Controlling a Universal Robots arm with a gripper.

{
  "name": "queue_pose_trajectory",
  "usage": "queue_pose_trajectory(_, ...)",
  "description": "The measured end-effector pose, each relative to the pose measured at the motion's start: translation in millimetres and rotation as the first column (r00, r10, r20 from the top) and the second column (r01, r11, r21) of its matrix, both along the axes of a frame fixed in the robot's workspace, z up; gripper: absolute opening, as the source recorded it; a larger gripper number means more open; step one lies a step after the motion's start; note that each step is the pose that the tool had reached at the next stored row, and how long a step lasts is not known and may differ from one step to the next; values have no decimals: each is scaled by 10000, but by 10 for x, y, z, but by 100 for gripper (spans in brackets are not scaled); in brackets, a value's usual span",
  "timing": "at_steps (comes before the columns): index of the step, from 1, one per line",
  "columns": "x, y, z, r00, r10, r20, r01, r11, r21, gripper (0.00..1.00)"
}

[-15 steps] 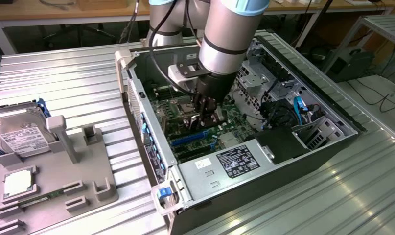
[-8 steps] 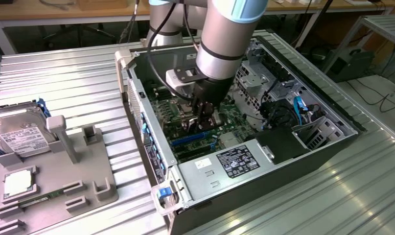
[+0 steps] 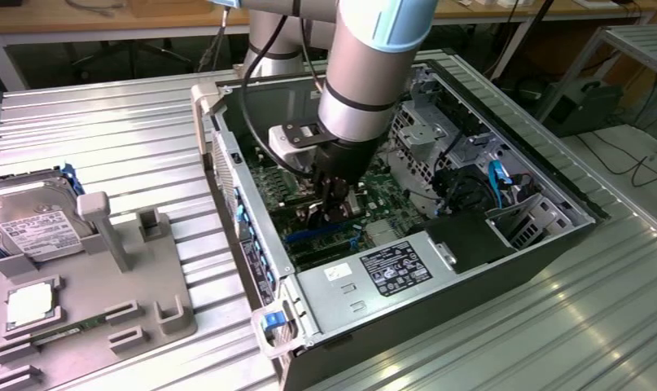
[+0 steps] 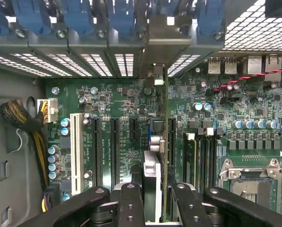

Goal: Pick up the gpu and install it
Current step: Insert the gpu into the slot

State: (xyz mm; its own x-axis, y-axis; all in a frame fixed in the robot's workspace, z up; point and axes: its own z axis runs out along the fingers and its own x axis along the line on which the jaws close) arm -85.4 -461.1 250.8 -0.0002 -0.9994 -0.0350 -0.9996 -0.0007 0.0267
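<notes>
My gripper (image 3: pixel 330 205) reaches down into the open computer case (image 3: pixel 545 175), just above the green motherboard (image 3: pixel 377 195). In the wrist view the gpu (image 4: pixel 153 165) stands edge-on between the black fingers (image 4: pixel 130 201) of my gripper (image 4: pixel 157 198), which is shut on it. Its thin green board edge runs along a black expansion slot (image 4: pixel 171 137). The silver bracket (image 4: pixel 167 33) at its far end sits against the case's rear slot openings. Whether the card is seated in the slot I cannot tell.
A grey fixture (image 3: pixel 143 285) at the exterior view's left holds a silver hard drive (image 3: pixel 35 224) and a square cpu chip (image 3: pixel 29 303). In the case are the power supply (image 3: pixel 393 269), a white slot (image 4: pixel 75 151), a cable bundle (image 4: pixel 22 118) and the CPU socket (image 4: pixel 250 175).
</notes>
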Motion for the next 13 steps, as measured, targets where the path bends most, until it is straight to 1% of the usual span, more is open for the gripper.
queue_pose_trajectory(2, -19, 0, -5, 10000, 0, 0, 0, 10000, -1, 28)
queue_pose_trajectory(3, -21, 0, -35, 10000, 0, -6, 0, 10000, -1, 28)
queue_pose_trajectory(5, -23, 0, -104, 10000, 0, -88, 0, 10000, -2, 28)
queue_pose_trajectory(7, -27, 0, -106, 10000, 0, -80, 0, 10000, 0, 28)
queue_pose_trajectory(8, -41, 0, -105, 10000, 1, -9, -1, 10000, 0, 28)
queue_pose_trajectory(10, -41, 0, -105, 10000, 0, -9, 0, 10000, 0, 28)
queue_pose_trajectory(12, -35, 0, -67, 10000, -1, -9, 1, 10000, 3, 28)
queue_pose_trajectory(13, -35, 0, -65, 10000, 0, -7, 0, 10000, 8, 28)
